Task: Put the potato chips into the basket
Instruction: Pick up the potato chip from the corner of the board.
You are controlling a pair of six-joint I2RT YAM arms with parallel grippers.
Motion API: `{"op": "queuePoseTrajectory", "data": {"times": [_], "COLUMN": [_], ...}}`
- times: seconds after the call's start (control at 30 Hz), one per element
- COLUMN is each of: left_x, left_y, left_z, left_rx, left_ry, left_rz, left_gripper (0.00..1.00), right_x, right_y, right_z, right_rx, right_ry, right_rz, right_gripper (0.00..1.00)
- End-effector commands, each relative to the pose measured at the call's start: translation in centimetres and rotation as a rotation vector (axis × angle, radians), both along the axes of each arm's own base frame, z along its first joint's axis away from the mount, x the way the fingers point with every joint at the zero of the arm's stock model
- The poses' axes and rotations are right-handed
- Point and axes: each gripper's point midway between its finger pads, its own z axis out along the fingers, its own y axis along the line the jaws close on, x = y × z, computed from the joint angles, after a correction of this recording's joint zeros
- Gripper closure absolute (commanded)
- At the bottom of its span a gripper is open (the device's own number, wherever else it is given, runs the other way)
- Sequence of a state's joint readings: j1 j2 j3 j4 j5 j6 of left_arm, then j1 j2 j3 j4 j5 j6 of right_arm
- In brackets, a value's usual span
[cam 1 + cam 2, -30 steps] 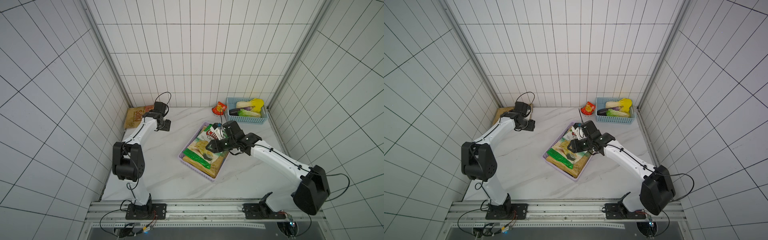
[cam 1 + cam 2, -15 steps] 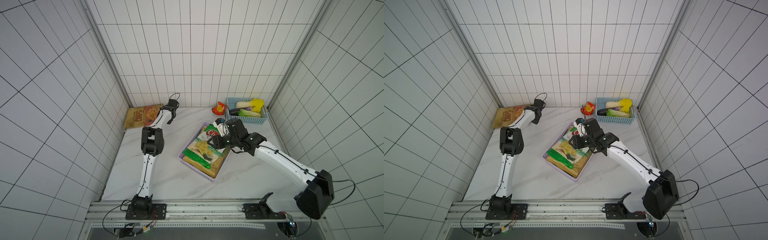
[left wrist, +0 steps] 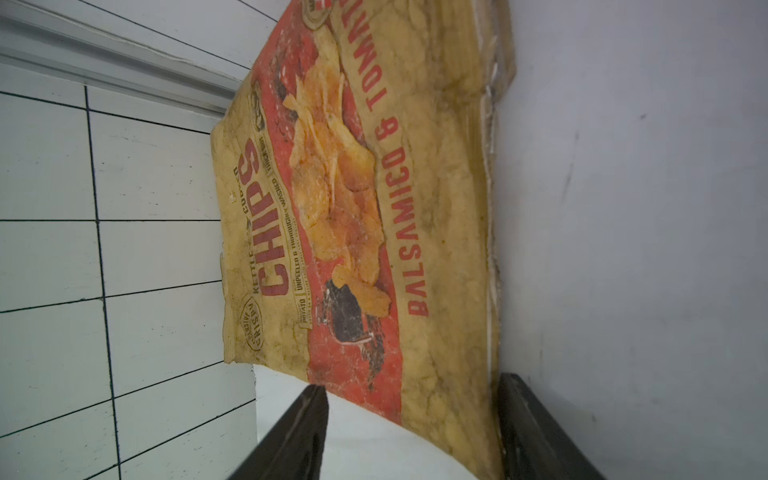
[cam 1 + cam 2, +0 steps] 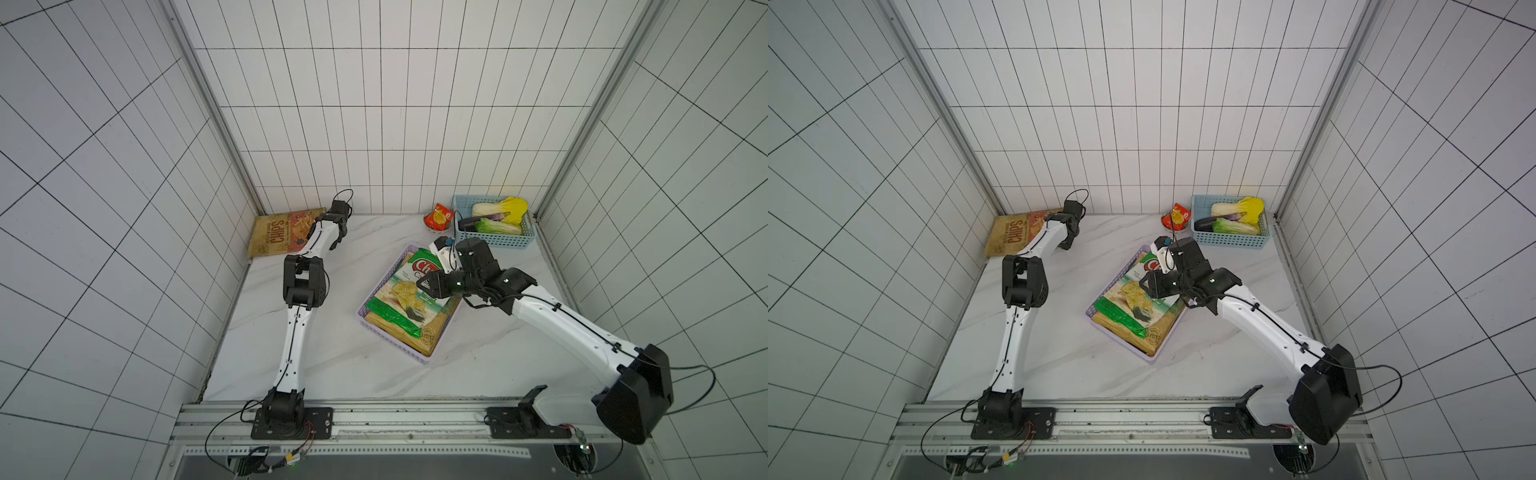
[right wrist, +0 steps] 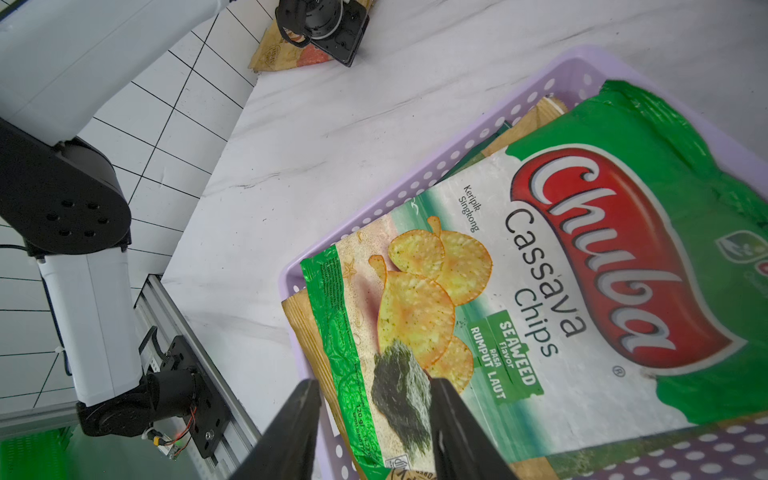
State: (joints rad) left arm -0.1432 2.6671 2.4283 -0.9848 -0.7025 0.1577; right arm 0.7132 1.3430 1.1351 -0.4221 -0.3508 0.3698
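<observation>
Gaping, the left gripper (image 3: 411,384) has the tan CHIPS bag (image 3: 353,208) between its jaws; the right gripper (image 5: 374,381), jaws parted, hangs over the cassava bag (image 5: 540,291).

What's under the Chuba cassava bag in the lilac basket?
Under the Chuba bag, a tan bag sticks out at one end, inside the lilac basket. The rest of the stack is covered; count unclear.

The CHIPS bag (image 4: 279,236) leaned at the far left of the table (image 4: 353,374), one edge between the fingers of my left pincer (image 3: 411,382). The cassava bag (image 4: 401,293) lay topmost in the basket (image 5: 436,172), beneath my right pincer (image 5: 374,381).
</observation>
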Motion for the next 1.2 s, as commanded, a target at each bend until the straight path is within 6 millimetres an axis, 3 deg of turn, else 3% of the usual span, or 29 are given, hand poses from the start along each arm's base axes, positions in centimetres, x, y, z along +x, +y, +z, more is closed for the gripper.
{"op": "queuePoseTrajectory", "data": {"times": [0.0, 0.1, 0.3, 0.33, 0.47, 0.5, 0.63, 0.8, 0.9, 1.17], "left_x": [-1.2, -1.4, -1.7, -1.7, -1.8, -1.7, -1.5, -2.2, -3.2, -6.9], "left_y": [-0.1, 0.3, 1.7, 1.7, 1.4, 1.4, 0.8, -0.2, -0.7, -0.2], "left_z": [-3.7, -4.3, -4.3, -4.3, -3.7, -3.1, 0.5, 7.0, 11.0, 19.1], "left_rx": [-0.019, -0.016, -0.044, -0.051, -0.074, -0.082, -0.157, -0.222, -0.248, -0.184], "left_ry": [0.097, 0.111, 0.101, 0.101, 0.088, 0.068, -0.017, -0.11, -0.149, -0.204], "left_rz": [0.007, 0.02, 0.073, 0.076, 0.085, 0.095, 0.108, 0.077, 0.043, -0.053], "left_gripper": [0.41, 0.49, 0.53, 0.57, 0.95, 1.0, 1.0, 1.0, 1.0, 1.0], "right_x": [0.0, -0.2, -0.7, -0.7, -0.7, -0.7, -0.8, -1.1, -1.1, -1.3], "right_y": [-0.6, -0.8, -1.2, -1.3, -1.2, -1.2, -1.2, -1.6, -1.7, -2.4], "right_z": [0.2, 0.6, 1.3, 1.4, 2.0, 2.1, 2.2, 2.7, 3.1, 4.8], "right_rx": [0.012, 0.023, 0.043, 0.047, 0.063, 0.065, 0.069, 0.086, 0.094, 0.107], "right_ry": [-0.017, -0.026, -0.044, -0.047, -0.061, -0.061, -0.062, -0.089, -0.11, -0.197], "right_rz": [-0.022, -0.026, -0.031, -0.033, -0.035, -0.033, -0.03, -0.031, -0.035, -0.032], "right_gripper": [0.53, 0.54, 0.54, 0.54, 0.54, 0.54, 0.54, 0.54, 0.54, 0.54]}}
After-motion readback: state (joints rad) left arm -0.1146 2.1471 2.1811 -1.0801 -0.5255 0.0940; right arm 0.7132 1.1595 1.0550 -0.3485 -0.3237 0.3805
